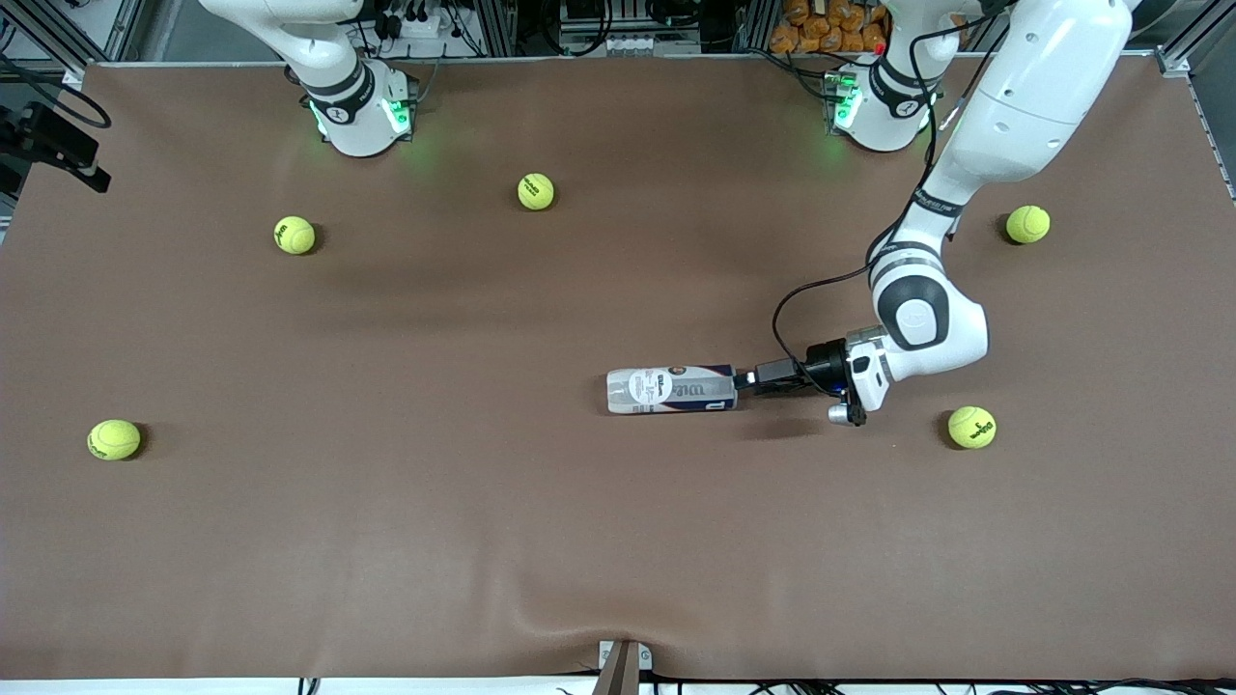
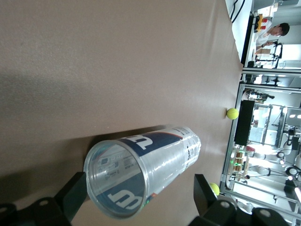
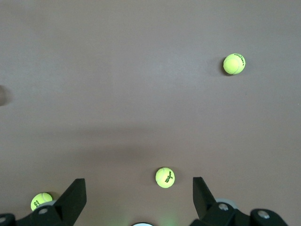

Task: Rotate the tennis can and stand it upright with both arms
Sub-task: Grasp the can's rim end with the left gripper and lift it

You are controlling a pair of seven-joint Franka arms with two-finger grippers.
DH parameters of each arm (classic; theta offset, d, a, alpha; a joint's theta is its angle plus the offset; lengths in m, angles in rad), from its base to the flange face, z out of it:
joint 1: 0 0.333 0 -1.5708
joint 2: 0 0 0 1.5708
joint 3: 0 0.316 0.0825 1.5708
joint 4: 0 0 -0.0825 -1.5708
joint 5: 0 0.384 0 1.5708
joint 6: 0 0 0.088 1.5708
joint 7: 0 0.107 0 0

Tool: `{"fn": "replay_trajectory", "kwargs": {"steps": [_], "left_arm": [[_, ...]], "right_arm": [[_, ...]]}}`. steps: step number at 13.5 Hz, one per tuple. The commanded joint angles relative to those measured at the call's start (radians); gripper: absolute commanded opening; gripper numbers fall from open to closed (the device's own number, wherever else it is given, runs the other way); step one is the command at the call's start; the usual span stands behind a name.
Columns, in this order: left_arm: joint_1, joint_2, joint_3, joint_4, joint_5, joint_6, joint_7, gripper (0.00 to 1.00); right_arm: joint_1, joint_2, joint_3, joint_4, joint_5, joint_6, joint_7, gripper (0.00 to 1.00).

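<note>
The tennis can point(image 1: 671, 388) lies on its side on the brown table cover, a clear cylinder with a white and navy label. My left gripper point(image 1: 744, 379) is low at the can's end toward the left arm's end of the table, pointing along the can. In the left wrist view the can point(image 2: 160, 150) has its clear round end toward the camera. That end sits between the open fingers of the left gripper point(image 2: 138, 182), close to one finger and well apart from the other. The right gripper point(image 3: 138, 185) hangs open and empty high over the table; the right arm waits.
Several yellow-green tennis balls lie scattered on the cover. One ball point(image 1: 971, 427) is close to the left arm's wrist and another point(image 1: 1027, 224) lies by its forearm. More balls point(image 1: 536, 191) point(image 1: 294, 235) point(image 1: 114, 439) lie toward the right arm's end. A clamp point(image 1: 623, 666) sits at the table's front edge.
</note>
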Motion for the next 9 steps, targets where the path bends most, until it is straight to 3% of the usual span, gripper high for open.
{"fn": "replay_trajectory", "kwargs": {"steps": [1, 5, 6, 8, 9], "left_arm": [[-0.002, 0.026, -0.017, 0.024, -0.061, -0.001, 0.046, 1.00], [-0.013, 0.035, -0.032, 0.040, -0.107, -0.001, 0.044, 1.00], [-0.014, 0.038, -0.032, 0.048, -0.107, -0.001, 0.046, 0.96], [-0.014, 0.047, -0.033, 0.050, -0.107, -0.001, 0.050, 0.76], [-0.014, 0.047, -0.033, 0.051, -0.107, -0.001, 0.052, 0.59]], "right_arm": [[-0.017, 0.031, 0.012, 0.038, -0.007, -0.018, -0.002, 1.00], [-0.008, 0.060, 0.015, 0.073, 0.001, -0.040, -0.002, 1.00], [-0.008, 0.058, 0.017, 0.073, -0.001, -0.040, -0.002, 1.00], [-0.008, 0.060, 0.017, 0.073, -0.001, -0.037, -0.002, 1.00], [-0.008, 0.058, 0.017, 0.073, -0.001, -0.038, -0.002, 1.00]]}}
